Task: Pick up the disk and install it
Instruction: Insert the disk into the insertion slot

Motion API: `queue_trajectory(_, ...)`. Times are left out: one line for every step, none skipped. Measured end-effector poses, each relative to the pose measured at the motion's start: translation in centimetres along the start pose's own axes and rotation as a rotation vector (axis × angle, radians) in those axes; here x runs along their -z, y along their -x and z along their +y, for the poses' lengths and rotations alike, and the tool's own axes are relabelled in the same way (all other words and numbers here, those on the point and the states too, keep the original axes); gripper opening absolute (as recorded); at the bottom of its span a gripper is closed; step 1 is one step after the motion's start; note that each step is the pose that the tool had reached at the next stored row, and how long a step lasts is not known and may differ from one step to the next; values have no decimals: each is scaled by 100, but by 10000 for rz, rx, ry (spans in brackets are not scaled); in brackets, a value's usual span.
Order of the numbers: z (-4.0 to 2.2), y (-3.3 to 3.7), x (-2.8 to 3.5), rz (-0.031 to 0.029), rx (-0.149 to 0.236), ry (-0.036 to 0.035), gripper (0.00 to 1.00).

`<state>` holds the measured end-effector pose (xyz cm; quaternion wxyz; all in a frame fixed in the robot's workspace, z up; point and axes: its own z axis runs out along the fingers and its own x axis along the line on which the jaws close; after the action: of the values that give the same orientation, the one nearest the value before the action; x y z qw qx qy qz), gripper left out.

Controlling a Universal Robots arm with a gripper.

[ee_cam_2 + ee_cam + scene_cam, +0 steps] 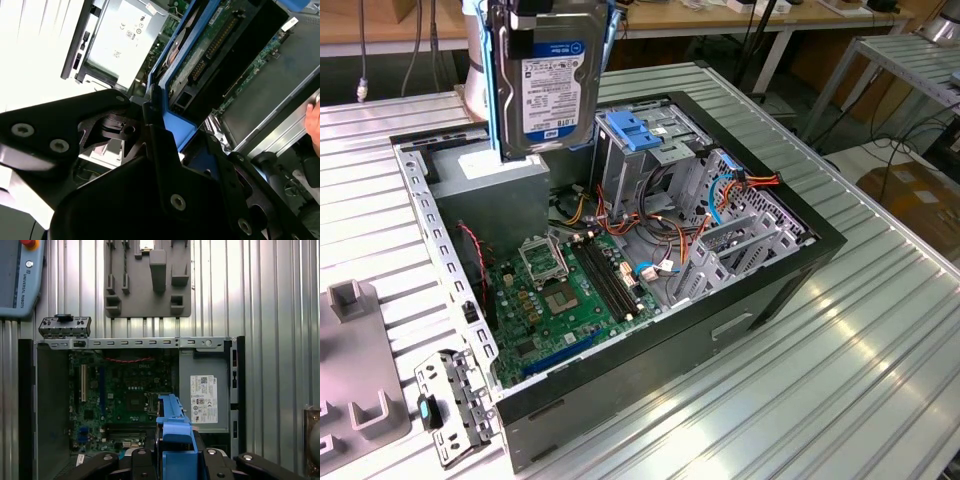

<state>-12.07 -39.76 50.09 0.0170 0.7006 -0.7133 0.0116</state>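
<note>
The disk point(548, 75), a dark grey hard drive with a white label in a bright blue carrier, hangs upright in the air over the open computer case point(770, 290). It is above the grey power supply point(505, 190) at the case's far end, to the exterior view's left of the drive cage point(638, 135). My gripper point(175, 460) is shut on the disk, its black fingers point(145, 460) clamping the blue carrier point(172, 432). The second wrist view shows the disk's point(220, 45) green circuit-board underside.
The case lies open on a ribbed metal table point(880, 330), with the motherboard point(560, 290), orange and blue cables point(720, 190) and a blue latch plate on the cage. A grey fixture plate point(355, 370) and a small bracket point(445, 410) lie beside it. A hand point(314, 117) shows nearby.
</note>
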Motion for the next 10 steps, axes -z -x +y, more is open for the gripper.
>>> queue_trajectory(0,-6,0,1,-1,0,37)
queue_trajectory(-1,-22,0,1,0,1,37)
queue_trajectory(-1,-33,-1,1,0,0,37)
queue_trajectory(-1,-40,-1,1,0,0,37)
queue_trajectory(-1,-50,-1,1,0,1,37)
queue_trajectory(-1,-61,-2,0,0,0,37)
queue_trajectory(-1,-68,-2,0,0,0,37)
queue_trajectory(-1,-79,-3,1,-1,0,37)
queue_trajectory(-2,-93,-3,1,-1,0,37)
queue_trajectory(-2,-103,-4,1,0,1,37)
